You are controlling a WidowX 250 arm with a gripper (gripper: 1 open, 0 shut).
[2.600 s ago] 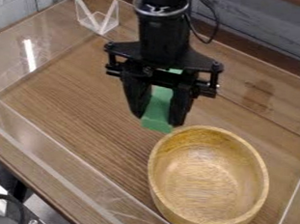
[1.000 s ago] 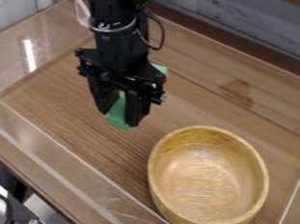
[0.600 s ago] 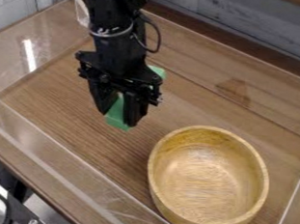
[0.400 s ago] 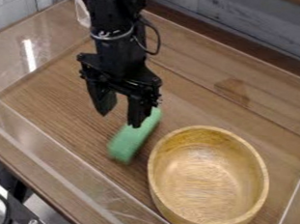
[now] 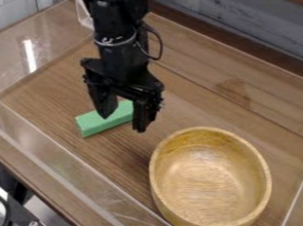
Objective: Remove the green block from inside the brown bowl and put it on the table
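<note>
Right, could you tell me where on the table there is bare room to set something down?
The table is bare between the bowl's far rim and the back wall, and left of the green block. It is crowded around the block, beneath the gripper.

bright green block (image 5: 105, 120), tan bowl (image 5: 209, 183), brown streaked table (image 5: 64, 89)

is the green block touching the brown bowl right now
Apart. The camera view shows bare tabletop between the green block and the rim of the brown bowl, with the block lying off to one side.
</note>
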